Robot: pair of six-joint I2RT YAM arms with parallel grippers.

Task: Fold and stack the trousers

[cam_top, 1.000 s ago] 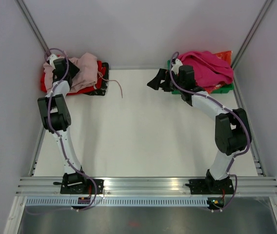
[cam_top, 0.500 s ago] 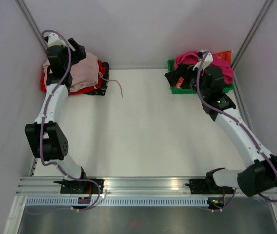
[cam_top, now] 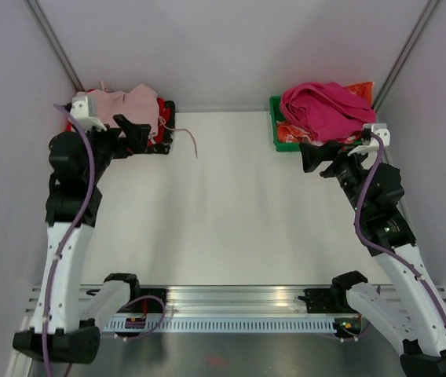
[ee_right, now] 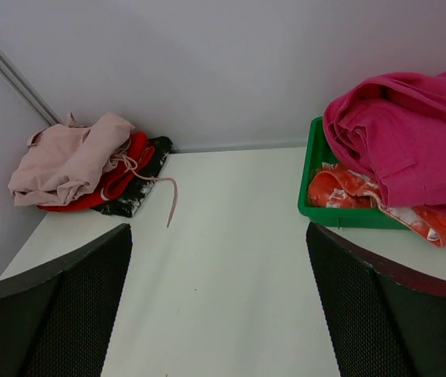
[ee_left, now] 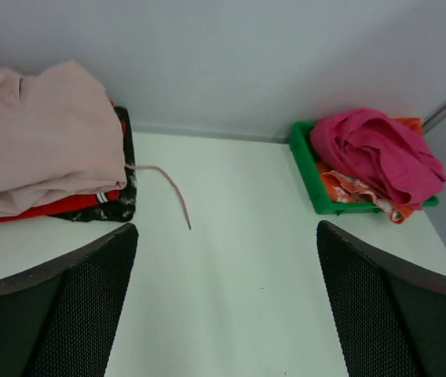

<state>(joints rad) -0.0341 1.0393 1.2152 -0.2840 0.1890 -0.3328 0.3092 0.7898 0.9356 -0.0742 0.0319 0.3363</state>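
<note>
The trousers (cam_top: 129, 104) lie folded, pale pink, on top of a pile of red and black garments in the far left corner, also in the left wrist view (ee_left: 42, 129) and the right wrist view (ee_right: 70, 157). One drawstring cord (cam_top: 188, 140) trails off the pile onto the table. My left gripper (cam_top: 138, 135) hangs open just in front of the pile, touching nothing; in its own view (ee_left: 227, 236) only bare table lies between the fingers. My right gripper (cam_top: 317, 161) is open and empty near the tray, with bare table between its fingers (ee_right: 219, 232).
A green tray (cam_top: 274, 126) in the far right corner holds a bright magenta garment (cam_top: 325, 106) over an orange patterned one (ee_right: 341, 188). White walls close the table at the back and both sides. A metal rail (cam_top: 239, 298) runs along the near edge.
Both arms have drawn back from the far corners toward the near side and risen. The left gripper came off the pile and opened wider. The trousers stay on the pile.
</note>
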